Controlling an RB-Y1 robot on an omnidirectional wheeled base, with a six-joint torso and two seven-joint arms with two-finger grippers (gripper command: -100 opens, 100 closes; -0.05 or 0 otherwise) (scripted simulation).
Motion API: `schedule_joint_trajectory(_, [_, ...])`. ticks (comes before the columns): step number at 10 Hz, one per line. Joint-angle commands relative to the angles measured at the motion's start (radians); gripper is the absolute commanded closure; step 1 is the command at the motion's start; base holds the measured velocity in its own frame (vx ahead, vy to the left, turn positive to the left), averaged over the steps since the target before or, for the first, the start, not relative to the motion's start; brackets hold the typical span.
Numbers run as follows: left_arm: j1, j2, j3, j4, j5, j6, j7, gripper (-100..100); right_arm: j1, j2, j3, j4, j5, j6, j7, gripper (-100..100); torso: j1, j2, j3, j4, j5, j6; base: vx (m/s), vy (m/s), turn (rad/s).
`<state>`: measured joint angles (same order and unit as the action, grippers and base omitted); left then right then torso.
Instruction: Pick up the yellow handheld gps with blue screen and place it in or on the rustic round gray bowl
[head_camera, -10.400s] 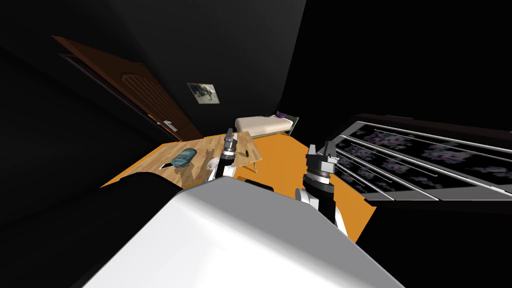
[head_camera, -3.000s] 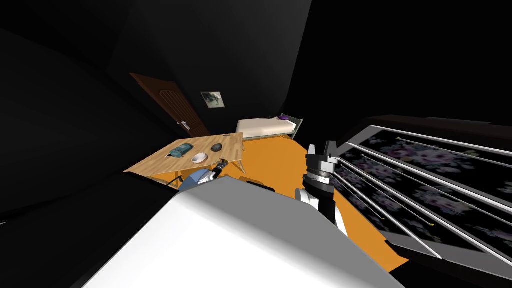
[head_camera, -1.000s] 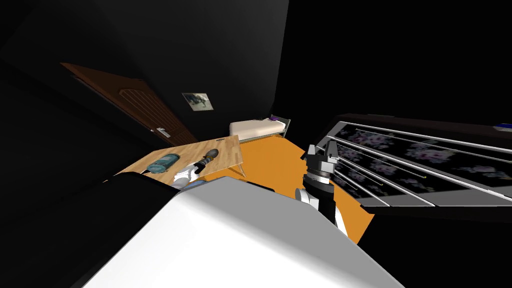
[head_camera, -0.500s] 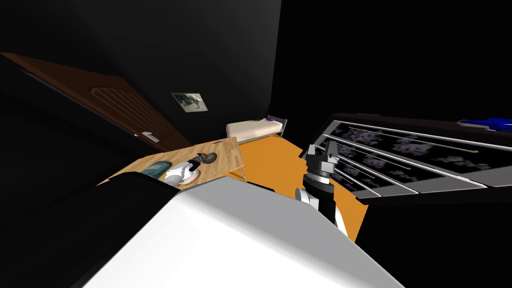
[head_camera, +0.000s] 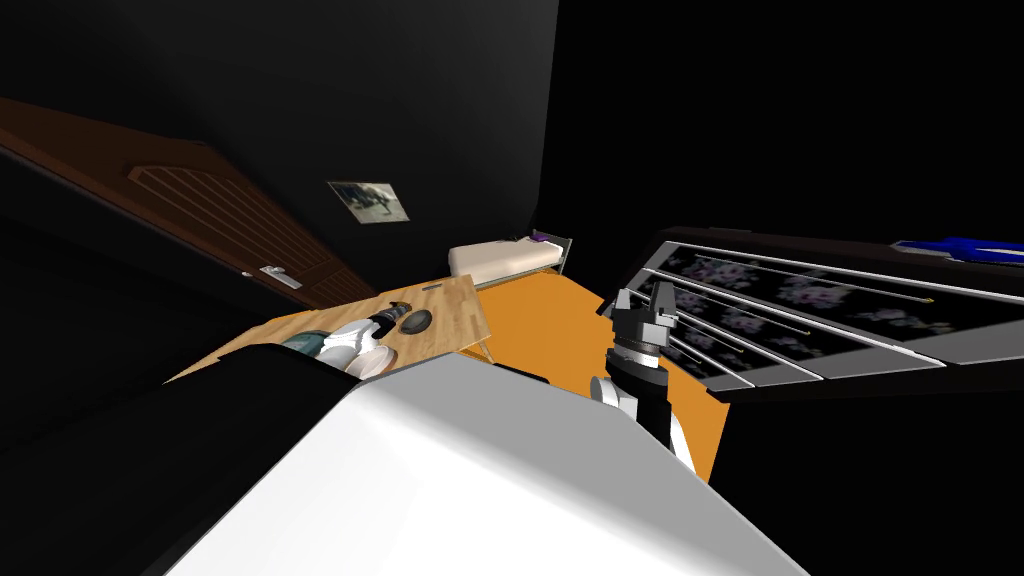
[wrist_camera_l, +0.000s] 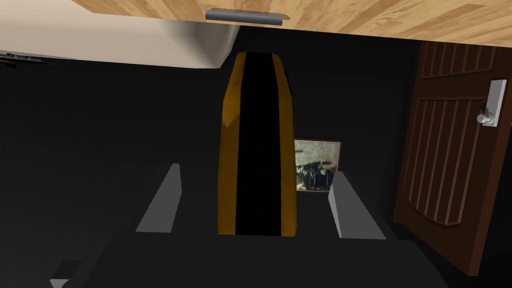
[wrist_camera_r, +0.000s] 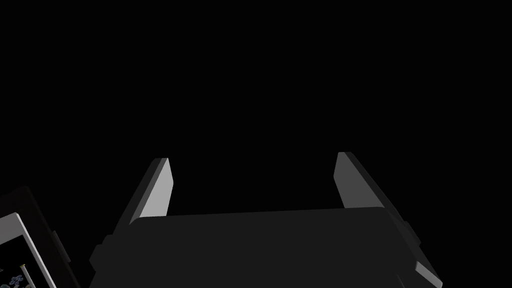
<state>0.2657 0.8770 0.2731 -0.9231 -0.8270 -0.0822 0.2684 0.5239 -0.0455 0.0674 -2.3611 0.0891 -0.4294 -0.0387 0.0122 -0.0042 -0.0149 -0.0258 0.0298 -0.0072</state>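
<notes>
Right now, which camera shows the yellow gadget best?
The left wrist view: the yellow gadget looms between the open fingers of the left gripper. In the head view it's too small to tell. The right wrist view points elsewhere.

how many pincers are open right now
2. The left pincer is at the wooden table, its fingers clear of the yellow-and-black gps between them; the right pincer hovers over the orange floor.

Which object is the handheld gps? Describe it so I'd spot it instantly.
Find the wooden table beside the orange floor; the left claw reaches over it. Between its open fingers, touching neither, is the gps: a narrow slab, yellow edges around a black stripe. Only it is yellow: the table holds a dark round bowl, a white bowl and a teal item.
</notes>
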Motion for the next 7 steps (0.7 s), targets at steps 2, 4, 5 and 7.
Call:
schedule_joint_trajectory(2, [0.0,0.0,0.0,0.0,0.0,0.0,0.0,-100,0.0,0.0,0.0,0.0,0.0,0.0,0.0,0,-0.001,0.001,0.0,0.0,0.0,0.0,0.0,0.0,0.0])
schedule_joint_trajectory(4, [0.0,0.0,0.0,0.0,0.0,0.0,0.0,-100,0.0,0.0,0.0,0.0,0.0,0.0,0.0,0,-0.001,0.001,0.001,0.0,0.0,0.0,0.0,0.0,0.0])
schedule_joint_trajectory(5, [0.0,0.0,0.0,0.0,0.0,0.0,0.0,0,0.0,0.0,0.0,0.0,0.0,0.0,0.0,0,-0.001,0.001,0.001,0.0,0.0,0.0,0.0,0.0,0.0])
schedule_joint_trajectory(7, [0.027,0.064,0.011,-0.005,0.008,-0.029,0.046,-100,0.0,0.0,0.0,0.0,0.0,0.0,0.0,0,-0.004,0.001,0.0,0.0,-0.001,0.0,0.025,-0.06,0.048])
